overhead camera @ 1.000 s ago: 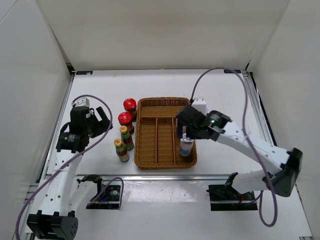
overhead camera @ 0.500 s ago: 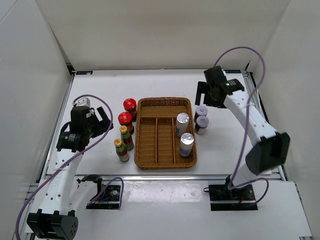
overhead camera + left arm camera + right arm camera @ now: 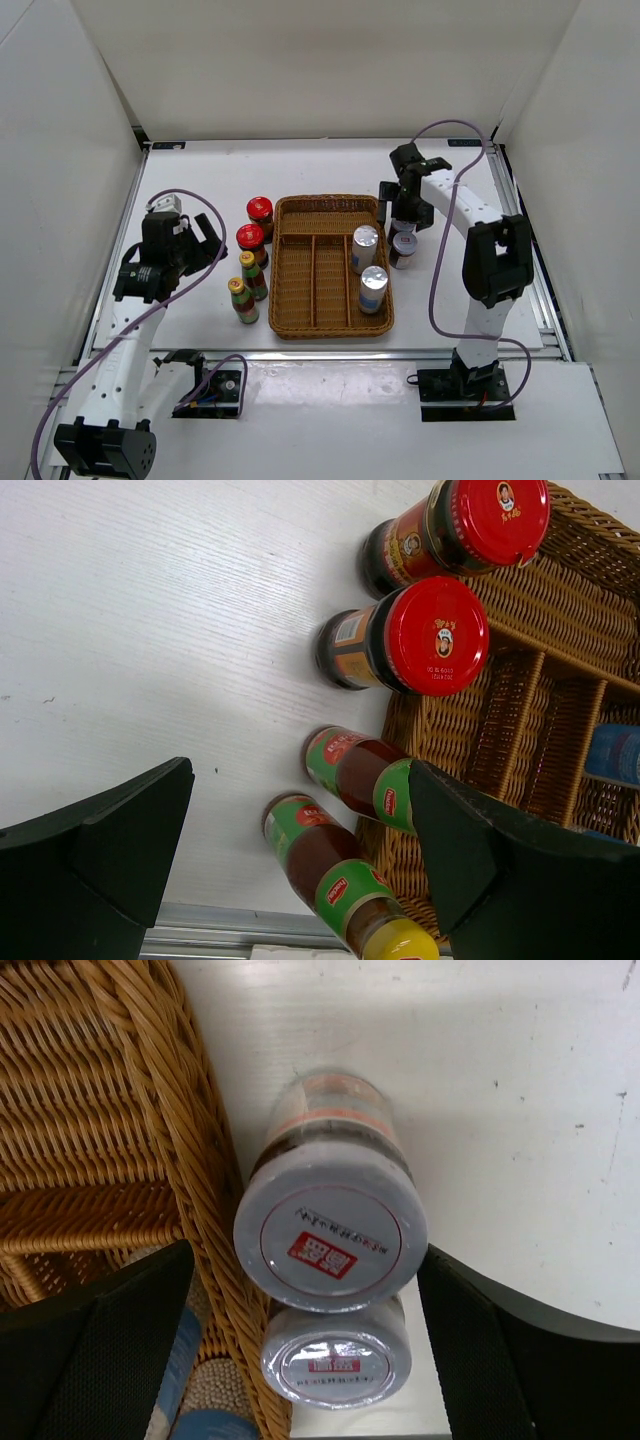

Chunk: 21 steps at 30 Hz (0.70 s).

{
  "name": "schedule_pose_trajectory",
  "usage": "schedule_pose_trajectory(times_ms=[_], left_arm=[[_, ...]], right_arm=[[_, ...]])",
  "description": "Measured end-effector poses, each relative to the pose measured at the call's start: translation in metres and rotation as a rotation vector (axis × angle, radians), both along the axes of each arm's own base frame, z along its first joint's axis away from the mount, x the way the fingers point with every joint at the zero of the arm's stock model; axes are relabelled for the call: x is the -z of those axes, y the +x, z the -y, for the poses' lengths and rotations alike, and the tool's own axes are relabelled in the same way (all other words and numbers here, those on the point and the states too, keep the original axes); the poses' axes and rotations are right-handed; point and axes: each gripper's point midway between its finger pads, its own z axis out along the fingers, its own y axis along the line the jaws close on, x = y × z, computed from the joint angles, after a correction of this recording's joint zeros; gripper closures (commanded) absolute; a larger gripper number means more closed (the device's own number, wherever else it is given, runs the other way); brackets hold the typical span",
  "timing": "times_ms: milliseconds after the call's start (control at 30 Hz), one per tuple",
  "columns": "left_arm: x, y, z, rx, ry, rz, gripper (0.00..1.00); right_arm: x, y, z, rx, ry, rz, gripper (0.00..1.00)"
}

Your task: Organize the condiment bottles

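The white surface (image 3: 200,180) carries a brown wicker tray (image 3: 330,199), and both silver-topped cylinders (image 3: 365,240) stand in the tray's right-hand compartment. The right claw (image 3: 305,1260) hangs wide open and empty astride the farther white-lidded jar (image 3: 330,1230). That jar stands just outside the tray's right wall, with its twin (image 3: 335,1360) close against it on the near side. The grasp looks tight, since the tray-side finger has little room beside the wicker. The claw should close low on the dark body, clear of the twin, then lift straight up. The left claw (image 3: 300,780), also spread wide and holding nothing, hovers by two red-lidded jars (image 3: 435,635) and two yellow-capped bottles (image 3: 330,865) left of the tray. The white lids show a red square emblem ringed with print. The red lids carry a small portrait badge, and the bottles have red ovals on green. None of the writing reads clearly.
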Motion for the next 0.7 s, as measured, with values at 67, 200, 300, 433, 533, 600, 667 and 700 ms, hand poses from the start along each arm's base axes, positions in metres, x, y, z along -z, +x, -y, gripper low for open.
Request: schedule_pose_trajectory(times_ms=[67, 200, 300, 433, 533, 600, 667, 700], left_arm=[[0.001, 0.000, 0.000, 0.001, 0.000, -0.003, 0.00], [0.001, 0.000, 0.000, 0.002, -0.001, -0.005, 0.00], [0.001, 0.000, 0.001, 0.002, -0.002, -0.005, 0.00], [0.001, 0.000, 0.001, 0.003, -0.002, -0.005, 0.00], [0.001, 0.000, 0.001, 0.003, -0.002, -0.005, 0.00], [0.001, 0.000, 0.001, 0.003, -0.002, -0.004, 0.00], [0.001, 0.000, 0.001, 0.002, -0.002, -0.004, 0.00], [0.001, 0.000, 0.001, 0.002, -0.002, -0.004, 0.00]], right_arm=[[0.002, 0.003, 0.000, 0.005, 0.007, 0.005, 0.07], [0.002, 0.012, 0.007, 0.027, 0.016, 0.023, 0.10], [0.004, 0.016, 0.014, 0.047, 0.016, 0.020, 0.14], [0.008, 0.027, 0.018, 0.066, 0.024, 0.026, 0.29], [0.009, 0.033, 0.019, 0.071, 0.028, 0.028, 0.47], [0.009, 0.035, 0.019, 0.072, 0.029, 0.031, 0.60], [0.007, 0.036, 0.019, 0.070, 0.028, 0.033, 0.71], [0.006, 0.037, 0.020, 0.072, 0.024, 0.034, 0.71]])
